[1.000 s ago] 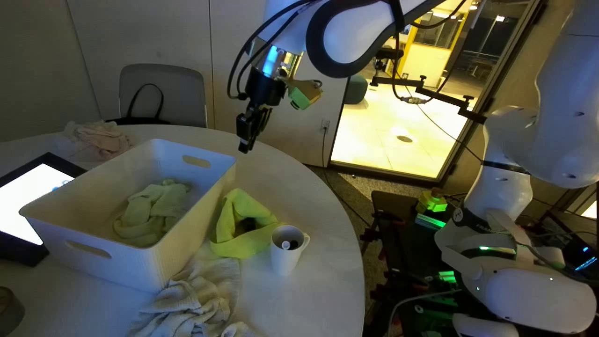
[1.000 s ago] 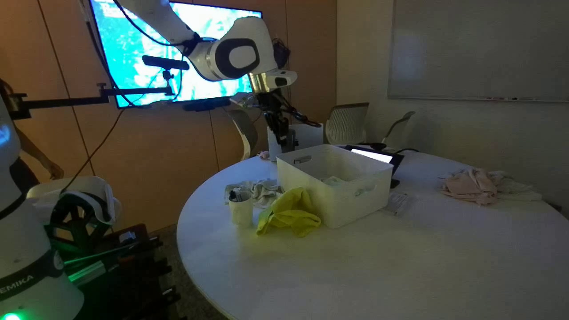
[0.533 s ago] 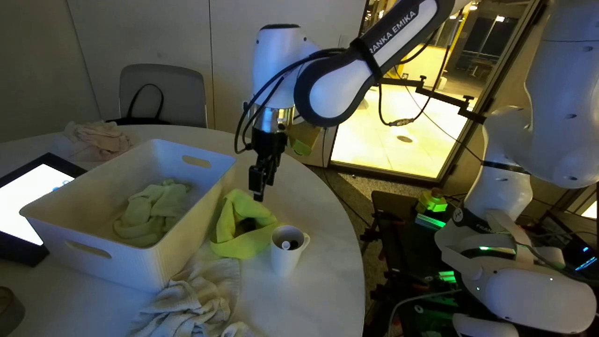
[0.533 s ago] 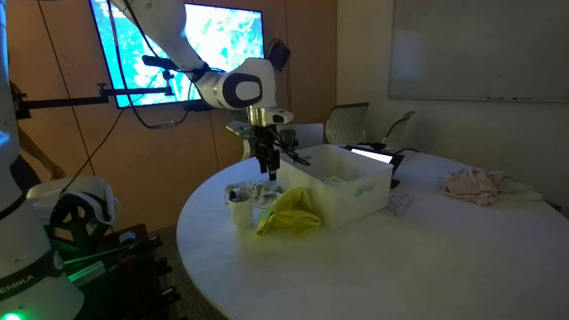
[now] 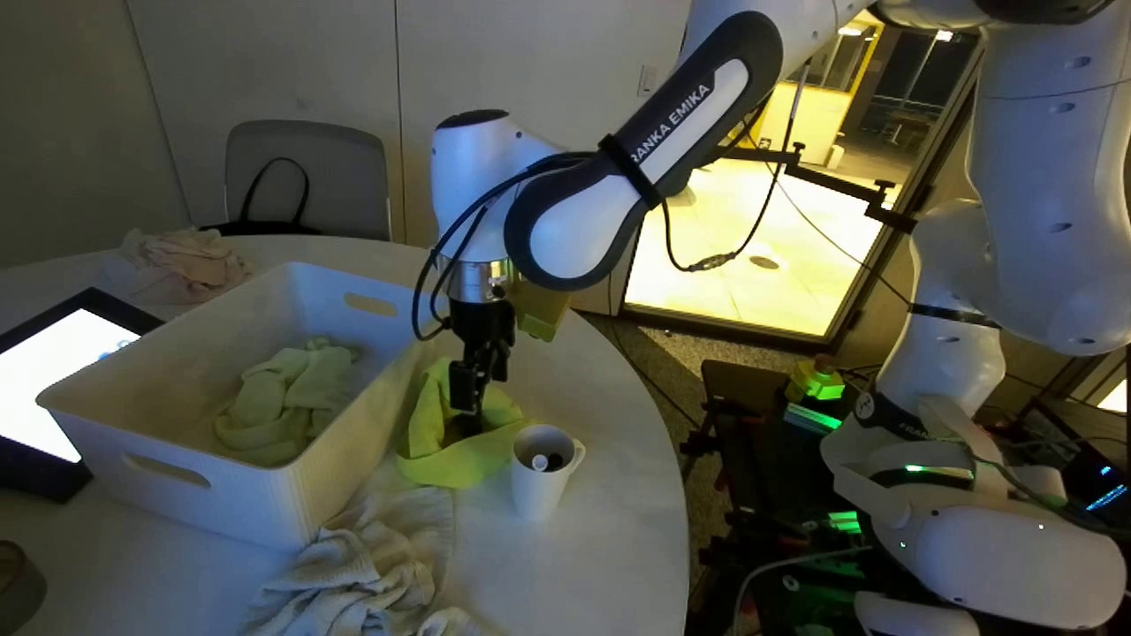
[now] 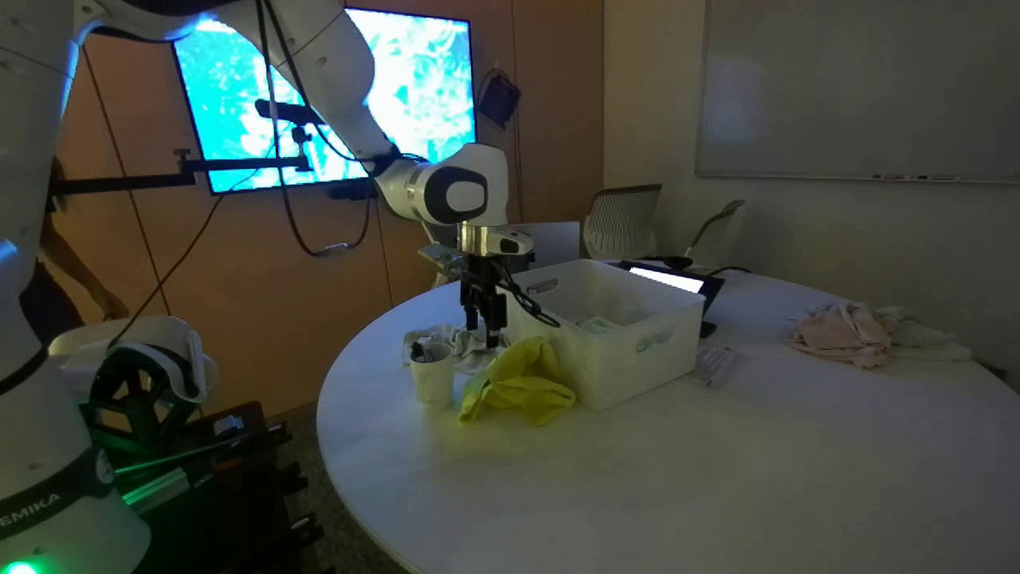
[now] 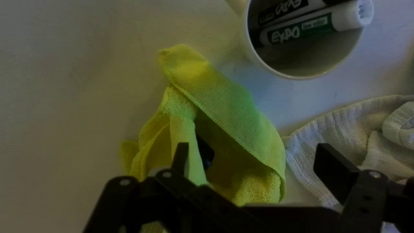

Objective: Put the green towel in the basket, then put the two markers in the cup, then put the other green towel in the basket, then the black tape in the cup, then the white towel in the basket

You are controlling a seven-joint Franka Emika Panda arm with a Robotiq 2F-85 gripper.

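Observation:
One green towel lies bunched inside the white basket. Against the basket's outer wall, the other green towel sits folded on the table, with a black object partly showing in its fold; too little shows to name it the black tape. My gripper is open just above this towel, its fingers wide apart with nothing gripped. Whether a fingertip touches the cloth I cannot tell. Two markers lean in the cup close by. The white towel lies crumpled beside the basket.
A tablet with a lit screen stands on the basket's far side from the cup. A pinkish cloth lies farther off on the round table. A dark round object is cut off at an exterior view's edge.
My gripper has come down from high by the basket's corner to just over the green towel outside it, and its fingers have spread. Towels, cup and basket have not moved.

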